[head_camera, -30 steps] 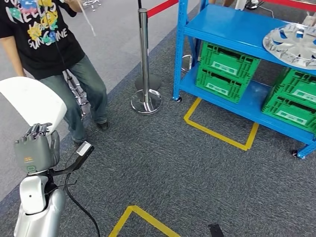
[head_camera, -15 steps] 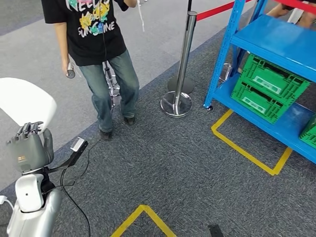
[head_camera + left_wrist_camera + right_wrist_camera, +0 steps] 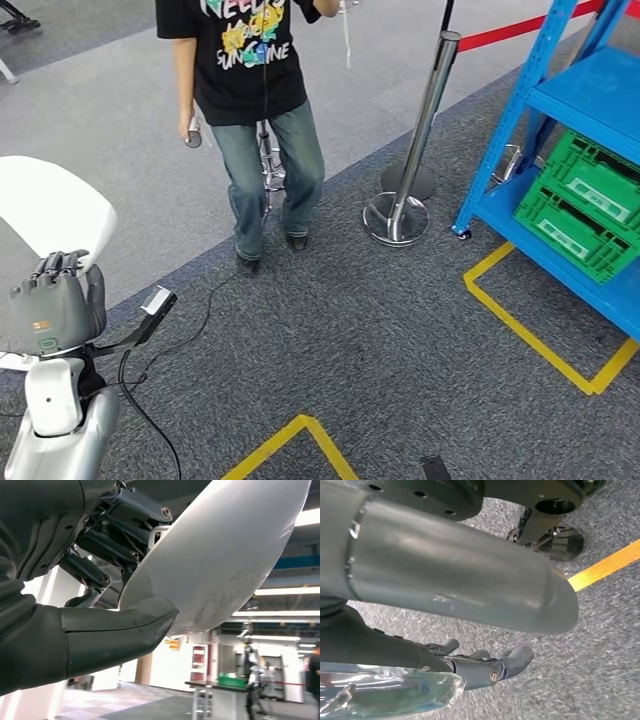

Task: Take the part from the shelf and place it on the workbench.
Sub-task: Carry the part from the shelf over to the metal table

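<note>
My left hand [image 3: 56, 310] is raised at the lower left of the head view and grips a large white curved part [image 3: 49, 205] by its lower edge. In the left wrist view the thick thumb [image 3: 113, 635] presses against the smooth white part [image 3: 226, 555], with dark fingers behind it. My right hand [image 3: 482, 670] hangs above the grey carpet, its fingers slightly curled and close together with nothing in them. The blue shelf [image 3: 573, 95] stands at the far right, apart from both hands.
A person [image 3: 256, 90] in a black shirt and jeans stands ahead, holding a small controller. A chrome stanchion [image 3: 413, 150] with a red belt stands beside the shelf. Green crates [image 3: 592, 195] sit on the lower shelf. Yellow tape lines [image 3: 543, 340] and a black cable [image 3: 151, 420] lie on the carpet.
The whole picture has shifted: the camera has turned left, so the shelf has slid toward the right edge and the person toward the middle. My left hand still holds the white part.
</note>
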Controlling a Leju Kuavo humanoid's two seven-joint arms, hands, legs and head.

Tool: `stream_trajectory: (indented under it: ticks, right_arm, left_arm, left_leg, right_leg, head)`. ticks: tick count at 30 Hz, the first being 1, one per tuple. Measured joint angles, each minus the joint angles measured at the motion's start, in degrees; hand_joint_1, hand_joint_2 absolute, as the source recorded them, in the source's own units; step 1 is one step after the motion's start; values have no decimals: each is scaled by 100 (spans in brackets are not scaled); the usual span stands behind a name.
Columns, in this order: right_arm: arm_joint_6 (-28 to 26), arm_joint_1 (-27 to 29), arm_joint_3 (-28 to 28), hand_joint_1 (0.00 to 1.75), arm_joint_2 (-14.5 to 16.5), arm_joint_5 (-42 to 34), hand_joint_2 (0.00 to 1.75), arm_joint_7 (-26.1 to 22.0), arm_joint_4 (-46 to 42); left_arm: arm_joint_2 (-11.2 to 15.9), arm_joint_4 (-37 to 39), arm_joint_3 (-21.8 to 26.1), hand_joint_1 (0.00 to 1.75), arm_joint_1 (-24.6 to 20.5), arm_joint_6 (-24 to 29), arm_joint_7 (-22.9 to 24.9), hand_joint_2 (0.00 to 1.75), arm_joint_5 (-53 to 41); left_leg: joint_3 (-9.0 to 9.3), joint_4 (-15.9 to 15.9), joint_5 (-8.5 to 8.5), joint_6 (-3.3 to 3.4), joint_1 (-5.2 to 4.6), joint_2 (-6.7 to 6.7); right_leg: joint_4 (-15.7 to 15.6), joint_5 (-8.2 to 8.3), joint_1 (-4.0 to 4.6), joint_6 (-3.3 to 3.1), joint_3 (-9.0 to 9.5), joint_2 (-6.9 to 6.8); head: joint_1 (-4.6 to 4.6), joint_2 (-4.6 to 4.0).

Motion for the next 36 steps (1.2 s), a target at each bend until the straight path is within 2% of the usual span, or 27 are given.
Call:
stream_trajectory:
  ticks: [2,3,4,5,7,8,9,10,11,12,14,15,16,17,18,20,22,23,24,25,26,27,29,31,33,34,36]
  right_arm:
    - [0,-20,-1,0,1,1,0,1,0]
    - [0,-33,-1,0,1,1,0,1,0]
    - [-1,-43,-1,0,2,2,0,0,0]
    - [-1,-49,-2,0,2,2,0,-1,0]
    - [-2,-48,-7,0,2,2,0,1,0]
    - [-1,-37,-15,0,2,3,0,3,0]
    - [-1,-23,-25,0,2,4,0,7,0]
    - [0,-10,-34,0,2,7,0,11,0]
    - [0,0,-43,0,2,12,0,15,0]
    - [0,2,-48,0,1,17,0,18,0]
    - [-1,0,-56,0,-2,30,0,19,0]
    - [-1,1,-62,0,-4,34,0,20,0]
    - [-3,1,-67,0,-6,38,0,23,0]
    - [-5,0,-72,0,-8,41,0,27,0]
    - [-7,-4,-76,0,-6,45,0,31,-1]
    - [-8,-14,-79,0,-2,62,0,36,-2]
    - [-9,-3,-79,0,-1,86,0,43,-2]
    - [-9,7,-80,0,-2,99,0,48,-2]
    - [-10,15,-80,0,-3,111,0,54,-2]
    - [-10,18,-80,0,-4,121,0,57,-2]
    - [-10,17,-80,0,-4,129,0,59,-2]
    - [-9,14,-80,0,-4,134,0,60,-2]
    - [-9,10,-80,0,-3,142,0,60,-2]
    - [-9,5,-80,0,-4,146,0,63,-2]
    - [-8,-9,-81,0,-4,152,0,70,-3]
    - [-7,-17,-82,0,-4,155,0,74,-3]
    - [-7,-28,-83,0,-4,158,0,79,-4]
  left_arm:
    - [17,-11,-6,175,4,1,18,175,0]
    - [27,-20,-8,175,9,2,33,175,-1]
    - [34,-29,-12,175,4,3,50,175,-1]
    - [40,-39,-20,175,-8,3,68,175,-2]
    - [50,-45,-43,175,-23,3,115,175,-2]
    - [61,-46,-60,175,-17,2,150,175,-2]
    - [75,-46,-77,175,-7,2,187,175,-2]
    - [92,-46,-92,175,3,2,222,175,-2]
    - [110,-46,-104,175,12,2,253,175,-2]
    - [124,-46,-110,175,18,2,276,175,-2]
    - [146,-47,-111,175,24,2,298,175,-2]
    - [157,-49,-111,175,28,2,301,175,-2]
    - [173,-50,-109,175,37,2,302,175,-2]
    - [191,-50,-109,175,51,2,302,175,-2]
    - [209,-51,-110,175,68,3,302,175,-1]
    - [257,-53,-117,175,83,4,319,175,0]
    - [295,-55,-126,175,85,4,367,175,0]
    - [307,-55,-128,175,92,3,395,175,0]
    - [317,-55,-130,175,108,3,416,175,0]
    - [328,-55,-131,175,123,2,432,175,0]
    - [340,-55,-132,175,133,2,445,175,0]
    - [349,-55,-133,175,139,2,456,175,0]
    - [362,-55,-136,175,134,2,467,175,0]
    - [370,-54,-138,175,133,2,470,175,0]
    - [385,-54,-139,175,155,2,477,175,0]
    - [392,-53,-139,175,165,3,482,175,-1]
    - [399,-51,-141,175,164,4,500,175,-2]
  left_leg:
    - [5,-48,-19,81,-15,-97]
    - [25,-78,-11,115,-3,-161]
    - [50,-106,-1,152,13,-219]
    - [76,-129,8,185,30,-279]
    - [88,-135,4,228,39,-403]
    - [91,-133,0,237,34,-478]
    - [97,-131,-5,242,29,-557]
    - [108,-129,-11,243,26,-638]
    - [124,-126,-18,236,26,-720]
    - [140,-122,-30,222,28,-796]
    - [140,-97,-56,173,20,-927]
    - [124,-88,-59,143,25,-983]
    - [105,-83,-56,112,32,-1038]
    - [93,-87,-49,82,50,-1094]
    - [84,-75,-59,53,58,-1082]
    - [-17,153,-221,-13,51,-840]
    - [-330,802,-566,-74,54,-545]
    - [-526,1184,-719,-97,69,-493]
    - [-669,1451,-786,-115,85,-471]
    - [-721,1532,-747,-127,99,-457]
    - [-646,1368,-592,-130,107,-433]
    - [-470,1023,-375,-123,109,-377]
    - [-70,253,-73,-71,64,-123]
    - [76,-59,-50,8,13,24]
    - [74,-94,-51,88,13,-87]
    - [85,-114,-42,120,26,-152]
    - [115,-149,-28,193,60,-271]
  right_leg:
    - [-29,-27,13,60,40,-122]
    - [-19,-61,7,90,56,-101]
    - [65,-132,1,113,33,-10]
    - [295,-261,-5,129,-71,134]
    - [1057,-583,-11,133,-480,407]
    - [1426,-688,-8,133,-705,458]
    - [1615,-680,-5,129,-854,477]
    - [1596,-563,-3,122,-906,487]
    - [1343,-339,-3,108,-841,511]
    - [940,-77,-10,94,-697,589]
    - [232,226,-36,66,-389,815]
    - [66,256,-41,55,-304,889]
    - [26,230,-36,41,-267,899]
    - [16,233,-26,23,-250,846]
    - [0,239,-26,-4,-239,790]
    - [-41,248,-39,-69,-206,670]
    - [-58,235,-43,-115,-185,539]
    - [-57,224,-42,-124,-181,466]
    - [-56,211,-41,-128,-176,394]
    - [-55,197,-41,-125,-167,323]
    - [-55,180,-41,-118,-147,251]
    - [-55,160,-41,-107,-117,184]
    - [-49,109,-16,-58,-56,63]
    - [-51,68,17,3,-22,-52]
    - [-66,36,20,62,3,-153]
    - [-33,-4,10,92,0,-90]
    - [366,-232,-10,136,-189,214]
  head:
    - [0,0]
    - [6,0]
    - [14,0]
    - [34,0]
    - [64,0]
    - [73,0]
    - [75,0]
    - [78,0]
    - [79,0]
    - [80,0]
    - [76,0]
    - [73,0]
    - [71,0]
    - [71,0]
    - [73,0]
    - [46,0]
    - [16,0]
    - [15,0]
    - [15,0]
    - [15,0]
    - [14,0]
    - [14,0]
    - [11,0]
    - [13,0]
    - [17,0]
    - [24,0]
    - [48,0]
